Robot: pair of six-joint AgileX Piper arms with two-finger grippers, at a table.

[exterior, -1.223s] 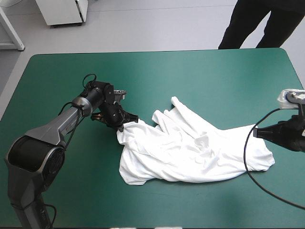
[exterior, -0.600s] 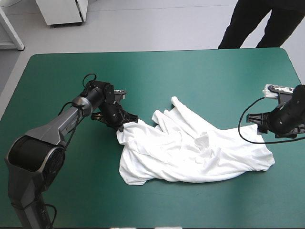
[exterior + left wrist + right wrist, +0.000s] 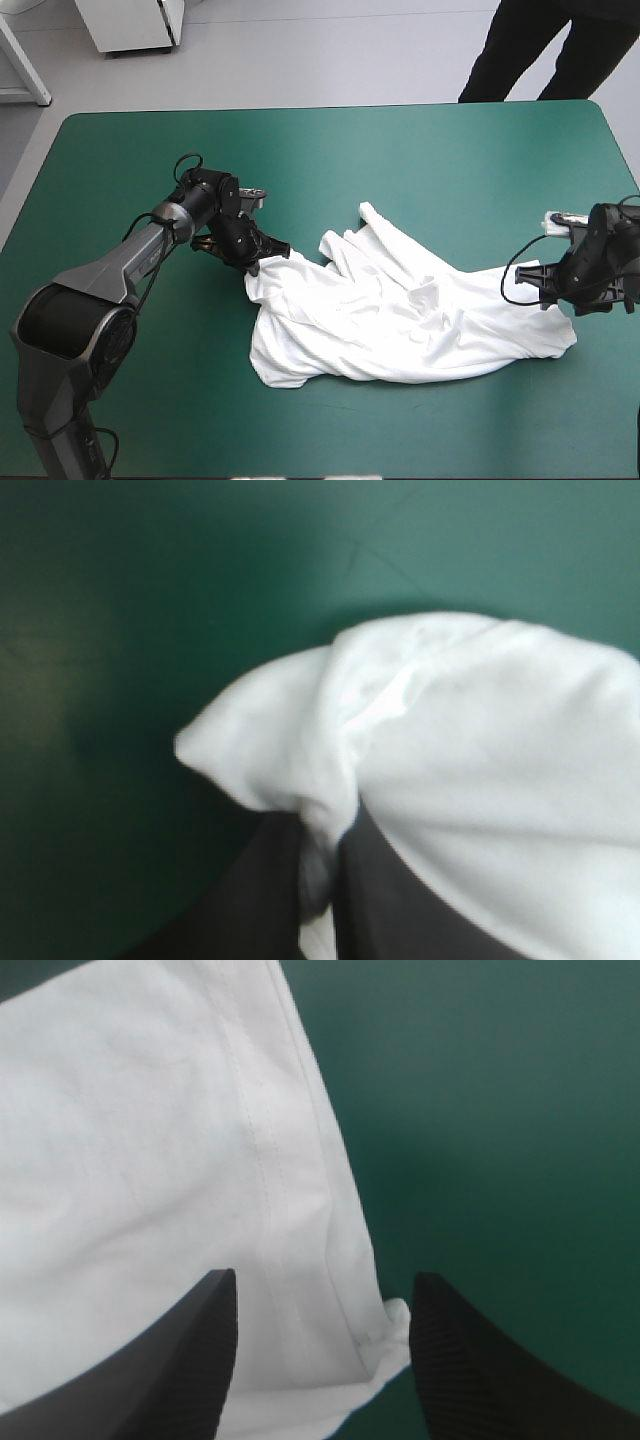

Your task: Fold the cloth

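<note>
Soft, creased white cloth T-shirt (image 3: 400, 320) with stitched hem, matt teal-green cover (image 3: 400, 160), finely ribbed black fingers (image 3: 480, 1380)

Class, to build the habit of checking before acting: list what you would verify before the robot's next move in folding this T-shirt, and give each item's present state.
1. Left gripper gripping the T-shirt: ok, shut on a bunched edge.
2. Right gripper open: ok, fingers apart.
3. Hemmed edge within the right gripper's opening: ok, its corner lies there.
4. T-shirt spread flat: not ok, wrinkled and bunched.
5. Right gripper low enough to pinch: cannot tell.
6. T-shirt wholly on the table: ok.
</note>
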